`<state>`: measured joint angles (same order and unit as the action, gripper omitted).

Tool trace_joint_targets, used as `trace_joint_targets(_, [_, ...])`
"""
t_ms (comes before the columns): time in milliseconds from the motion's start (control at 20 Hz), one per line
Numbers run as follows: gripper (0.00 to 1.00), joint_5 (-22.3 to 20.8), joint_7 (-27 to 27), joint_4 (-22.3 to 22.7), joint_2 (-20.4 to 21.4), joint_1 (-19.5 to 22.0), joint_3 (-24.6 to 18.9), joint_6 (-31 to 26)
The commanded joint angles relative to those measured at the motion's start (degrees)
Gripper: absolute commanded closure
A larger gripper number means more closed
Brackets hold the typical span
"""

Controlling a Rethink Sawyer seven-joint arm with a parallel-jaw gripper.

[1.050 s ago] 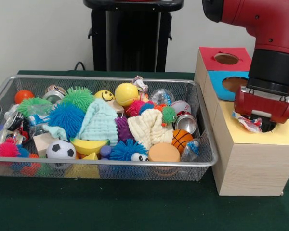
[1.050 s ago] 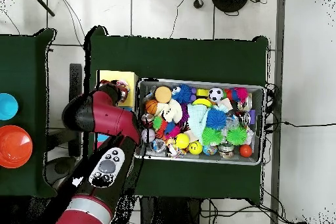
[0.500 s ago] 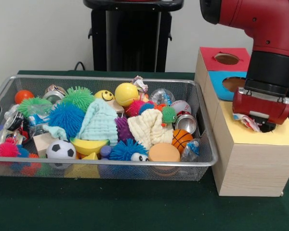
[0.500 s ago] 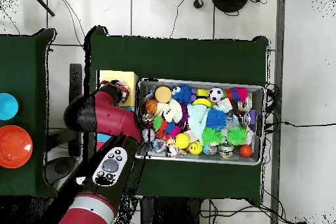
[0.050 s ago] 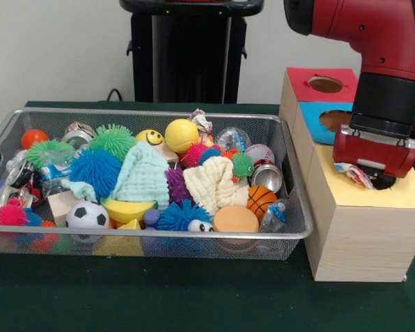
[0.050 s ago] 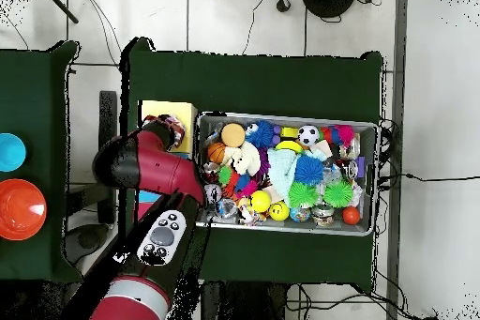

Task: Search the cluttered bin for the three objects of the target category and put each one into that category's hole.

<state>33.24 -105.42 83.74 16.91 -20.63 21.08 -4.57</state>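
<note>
Stayed in place, with a crumpled wrapper (image 5: 356, 174) under the gripper (image 5: 371, 173). Fingers hidden, so cannot tell if clenched or let go. Hole (image 5: 383, 182) in yellow box top (image 5: 346, 187) just beside wrapper, peeking out below gripper. Bin full of balls and cloths.

The worktop (image 5: 194, 297) is dark green. The wire bin (image 5: 290, 238) is silver. A soccer ball (image 5: 87, 215) is white with black patches, the smiley ball (image 5: 150, 137) yellow, the mini basketball (image 5: 261, 200) orange with black lines. The wooden box (image 5: 360, 238) has red, blue and yellow tops.
</note>
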Motion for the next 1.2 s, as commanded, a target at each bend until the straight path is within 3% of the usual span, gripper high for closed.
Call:
trace_joint_targets(50, [1.0,-0.01,-11.51,4.91,1.06,2.14,-8.01,-3.76])
trace_joint_targets(900, [1.0,-0.04,-10.25,7.47,5.9,3.73,-9.81,-12.58])
trace_joint_targets(1150, [1.0,-0.7,-9.41,8.35,6.91,4.25,-10.75,-11.99])
trace_joint_targets(1200, [0.0,-0.92,-9.1,8.59,7.12,4.68,-11.37,-11.49])
